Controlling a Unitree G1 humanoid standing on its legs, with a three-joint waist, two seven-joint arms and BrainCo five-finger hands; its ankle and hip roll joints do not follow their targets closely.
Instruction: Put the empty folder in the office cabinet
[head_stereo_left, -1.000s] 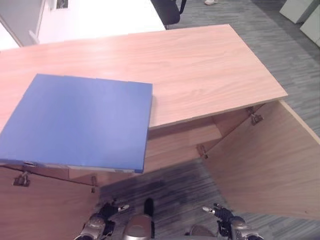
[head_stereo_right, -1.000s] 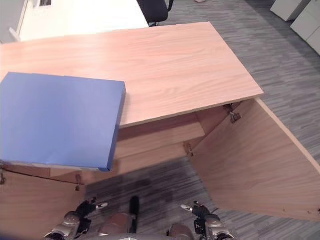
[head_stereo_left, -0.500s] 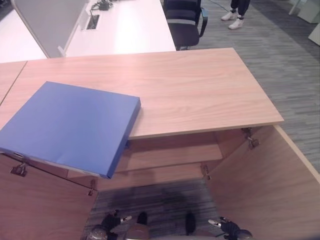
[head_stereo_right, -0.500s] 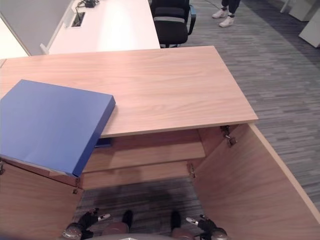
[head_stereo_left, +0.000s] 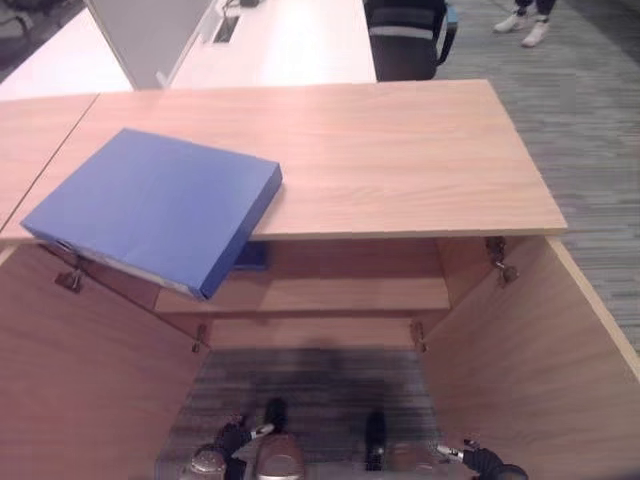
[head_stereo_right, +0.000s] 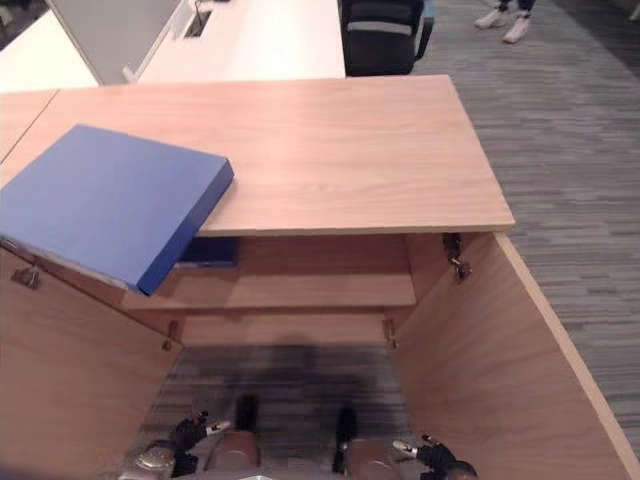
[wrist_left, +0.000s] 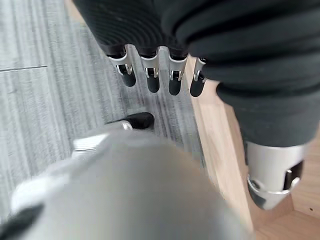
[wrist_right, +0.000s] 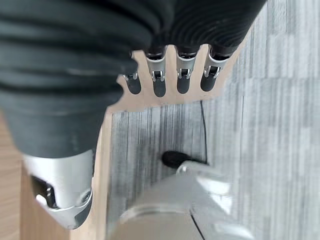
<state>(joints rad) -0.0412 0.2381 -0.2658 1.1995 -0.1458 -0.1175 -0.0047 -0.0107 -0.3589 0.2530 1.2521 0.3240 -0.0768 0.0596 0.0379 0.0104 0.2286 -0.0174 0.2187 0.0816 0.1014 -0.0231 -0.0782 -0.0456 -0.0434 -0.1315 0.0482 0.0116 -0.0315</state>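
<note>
While both my hands hang low, left hand (wrist_left: 160, 75) and right hand (wrist_right: 170, 75) fingers relaxed, empty, blue folder (head_stereo_left: 160, 205) lies on cabinet top (head_stereo_left: 400, 150), corner overhanging open cabinet. Probably light, stiff, slick; grip overhanging edge.

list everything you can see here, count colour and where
folder: 1, blue, on the cabinet top at its left, a corner overhanging the front edge
cabinet: 1, light wood, both doors swung open, shelf inside
small item: 1, blue, on the shelf under the folder; too hidden to identify
office chair: 1, black, behind the cabinet
desk: 1, white, beyond the cabinet
person's shoes: 2, white, far right on the grey carpet
left hand: open, low, holding nothing
right hand: open, low, holding nothing
</note>
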